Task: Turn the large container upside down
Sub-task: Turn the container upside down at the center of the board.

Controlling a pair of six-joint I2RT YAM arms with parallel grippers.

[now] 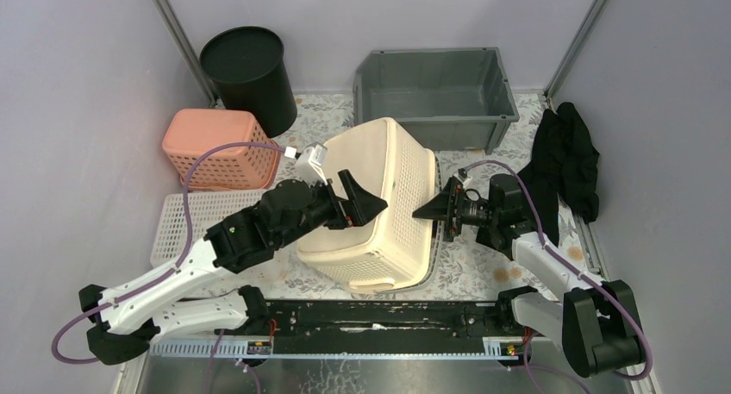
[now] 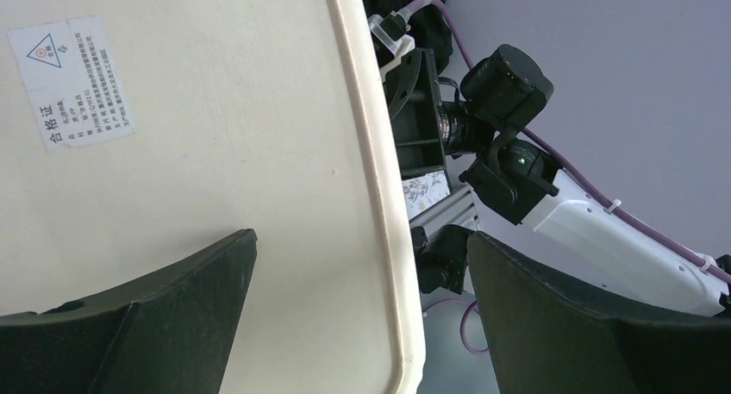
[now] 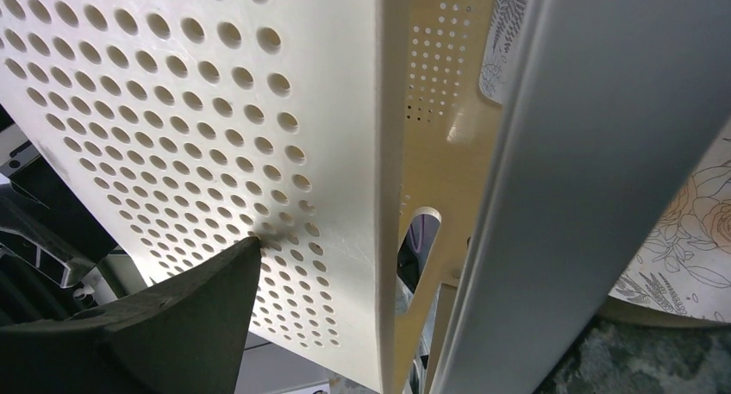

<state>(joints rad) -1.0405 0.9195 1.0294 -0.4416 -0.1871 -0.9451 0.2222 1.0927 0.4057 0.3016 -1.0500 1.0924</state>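
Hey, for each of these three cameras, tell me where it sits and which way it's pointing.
Top external: above and behind the arm bases, looking down at the tipped cream basket; both arms show, with left gripper and right gripper.
Left wrist: on the left arm, facing the basket's solid base; its two fingers show, the right arm beyond.
Right wrist: on the right arm, facing the basket's perforated wall; one finger shows.
Shared: the basket, in all three.

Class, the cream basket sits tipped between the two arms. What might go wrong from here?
1. The left gripper and right gripper are both open, so the tilted cream basket looks only propped and may slip or topple the wrong way.
2. The right gripper sits against the perforated side near the rim, which must come down, so it may get caught underneath.
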